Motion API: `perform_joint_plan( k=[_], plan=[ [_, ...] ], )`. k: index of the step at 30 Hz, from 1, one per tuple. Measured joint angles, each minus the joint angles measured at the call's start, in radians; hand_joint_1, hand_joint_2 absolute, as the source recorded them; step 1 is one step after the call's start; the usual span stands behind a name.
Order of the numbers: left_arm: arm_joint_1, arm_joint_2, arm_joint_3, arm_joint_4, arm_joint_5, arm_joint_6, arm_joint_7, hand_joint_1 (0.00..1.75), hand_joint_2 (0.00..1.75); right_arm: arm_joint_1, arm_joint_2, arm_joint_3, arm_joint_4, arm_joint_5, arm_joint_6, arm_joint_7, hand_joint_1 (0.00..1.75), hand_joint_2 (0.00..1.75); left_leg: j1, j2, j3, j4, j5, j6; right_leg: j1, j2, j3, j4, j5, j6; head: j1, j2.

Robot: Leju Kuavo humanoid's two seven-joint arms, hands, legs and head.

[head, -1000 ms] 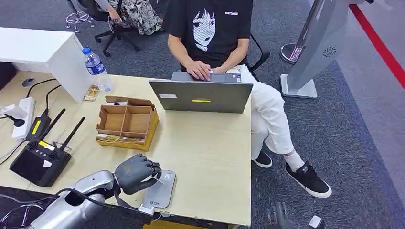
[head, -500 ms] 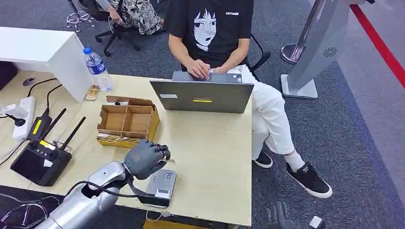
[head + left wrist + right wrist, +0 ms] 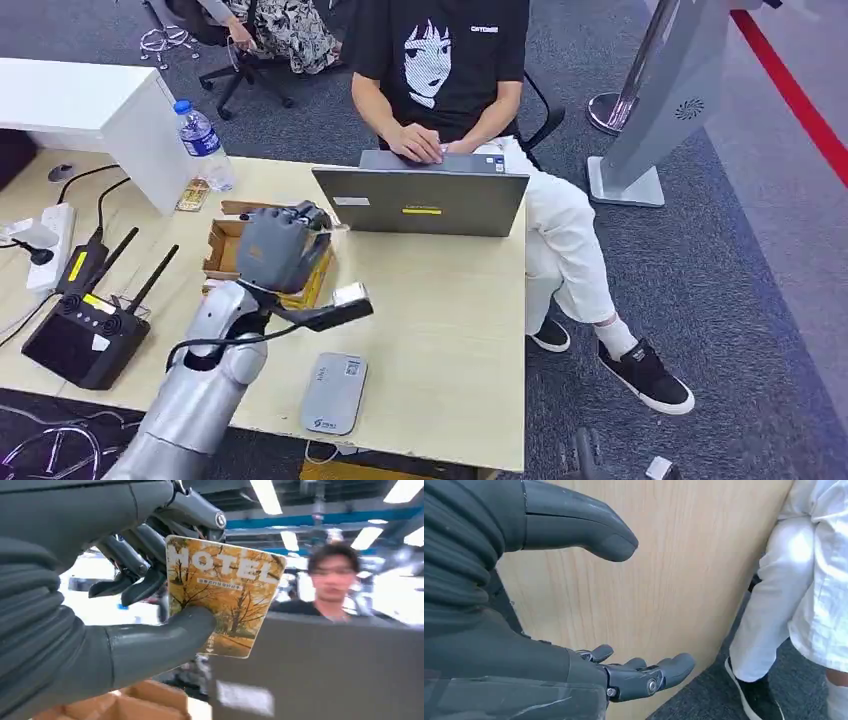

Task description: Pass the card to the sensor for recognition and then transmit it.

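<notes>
- Your left hand (image 3: 272, 247) is raised above the tabletop (image 3: 440, 300), over the cardboard box (image 3: 226, 252), facing the laptop (image 3: 421, 201).
- Its thumb and fingers (image 3: 134, 575) pinch the card (image 3: 223, 596), an orange one printed "HOTEL", held upright in front of the person (image 3: 450, 70) seated behind the laptop.
- The grey sensor (image 3: 334, 392) lies flat near the tabletop's front edge, well apart from the card.
- Your right hand (image 3: 589, 610) hangs beside the tabletop's edge, fingers spread apart, holding nothing.
</notes>
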Motion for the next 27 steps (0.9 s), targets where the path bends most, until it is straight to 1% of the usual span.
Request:
perform_joint_plan(
  k=[2,5,10,15,27],
  plan=[
    [-0.015,-0.016,0.056,0.006,-0.005,0.001,0.002,1.75,1.75,-0.001,0.001,0.003,0.0,0.007,0.0,0.002,0.0,1.75,0.0,0.0,0.0,0.0,0.0,0.0,0.0,0.0,0.0,0.0,0.0,0.0,0.0,0.0],
    [-0.035,-0.033,0.119,0.021,-0.009,0.002,0.004,1.75,1.75,-0.001,0.004,0.005,0.001,0.014,-0.002,0.003,0.0,1.75,0.0,0.0,0.0,0.0,0.0,0.0,0.0,0.0,0.0,0.0,0.0,0.0,0.0,0.0],
    [-0.046,-0.056,0.184,0.042,-0.01,0.003,0.005,1.75,1.75,-0.002,0.008,0.007,0.003,0.015,-0.003,0.003,0.0,1.75,0.0,0.0,0.0,0.0,0.0,0.0,0.0,0.0,0.0,0.0,0.0,0.0,0.0,0.0],
    [-0.049,-0.067,0.207,0.056,-0.01,0.003,0.006,1.75,1.75,-0.002,0.01,0.013,0.003,0.015,-0.003,0.003,0.0,1.75,-0.001,0.0,0.0,0.0,0.0,0.0,0.0,0.0,0.0,0.0,0.0,0.0,0.0,0.0],
    [-0.05,-0.084,0.226,0.069,-0.028,0.005,0.0,1.75,1.75,-0.002,0.01,0.015,0.003,0.015,-0.003,0.003,0.0,1.75,0.0,0.0,0.0,0.0,0.0,0.0,0.0,0.0,0.0,0.0,0.0,0.0,0.0,0.0]
  ],
)
